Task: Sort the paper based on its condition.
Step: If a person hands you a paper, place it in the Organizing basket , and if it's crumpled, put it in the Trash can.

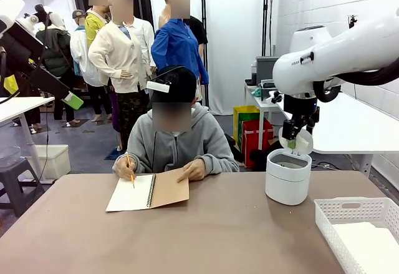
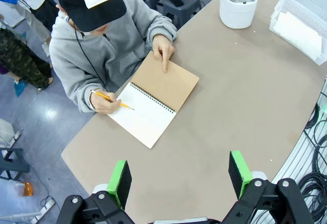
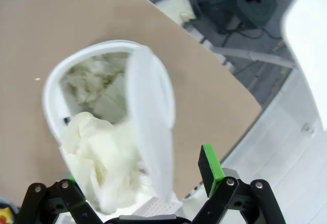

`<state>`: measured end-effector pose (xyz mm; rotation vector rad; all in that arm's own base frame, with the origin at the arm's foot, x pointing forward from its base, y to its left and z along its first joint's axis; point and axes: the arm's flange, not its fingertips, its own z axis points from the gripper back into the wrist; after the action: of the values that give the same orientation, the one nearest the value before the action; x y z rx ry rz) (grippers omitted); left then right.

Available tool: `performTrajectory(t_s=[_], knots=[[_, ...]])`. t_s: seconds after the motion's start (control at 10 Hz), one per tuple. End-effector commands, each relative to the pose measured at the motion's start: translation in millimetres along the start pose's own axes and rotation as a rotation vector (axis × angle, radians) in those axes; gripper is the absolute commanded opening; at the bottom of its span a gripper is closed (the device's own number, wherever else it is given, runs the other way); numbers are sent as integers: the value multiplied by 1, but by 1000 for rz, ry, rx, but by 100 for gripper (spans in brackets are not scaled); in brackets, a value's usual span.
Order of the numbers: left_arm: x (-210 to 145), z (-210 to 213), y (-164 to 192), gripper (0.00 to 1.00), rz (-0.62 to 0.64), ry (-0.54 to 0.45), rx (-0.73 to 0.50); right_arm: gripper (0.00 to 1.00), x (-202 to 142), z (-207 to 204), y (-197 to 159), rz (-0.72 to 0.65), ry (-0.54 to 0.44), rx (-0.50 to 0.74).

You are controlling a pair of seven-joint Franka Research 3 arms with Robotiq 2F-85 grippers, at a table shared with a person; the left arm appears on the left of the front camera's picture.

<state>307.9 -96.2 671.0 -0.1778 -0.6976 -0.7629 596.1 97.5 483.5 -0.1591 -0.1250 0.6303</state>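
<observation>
R gripper (image 3: 138, 183) jaws spread wide over white cylindrical bin (image 1: 288, 177); crumpled white paper wad (image 3: 97, 157) sits loose btwn pads, dropping in. Wad looks light, soft, springy; pinch across the bulk. L gripper (image 2: 180, 175) open, empty.

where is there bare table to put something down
The brown tabletop is bare across its near half, between the spiral notebook with a brown cover and the white slotted plastic basket. It is also bare between the notebook and the white round bin. It is crowded at the right, around bin and basket.
</observation>
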Motion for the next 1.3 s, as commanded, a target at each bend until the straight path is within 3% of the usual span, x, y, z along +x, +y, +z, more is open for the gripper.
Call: performTrajectory(t_s=[0.0, 0.1, 0.2, 0.4, 0.5, 0.9, 1.2], knots=[[-1, 1, 1, 100, 2, -4, -7, 100, 6, -9, -7, -14, -75, 73], [-1, 1, 1, 100, 2, -4, -7, 100, 9, -13, -11, -25, -137, 116], [-1, 1, 1, 100, 2, -4, -7, 100, 12, -13, -18, -34, -234, 52], [-1, 1, 1, 100, 2, -4, -7, 100, 8, 6, -13, 26, -471, 308], [-1, 1, 1, 100, 2, -4, -7, 100, 4, 14, -11, 16, -500, 392], [-1, 1, 1, 100, 2, -4, -7, 100, -10, 34, -15, 62, -400, 319], [-1, 1, 1, 100, 2, -4, -7, 100, -10, 54, -4, 105, -428, 309]])
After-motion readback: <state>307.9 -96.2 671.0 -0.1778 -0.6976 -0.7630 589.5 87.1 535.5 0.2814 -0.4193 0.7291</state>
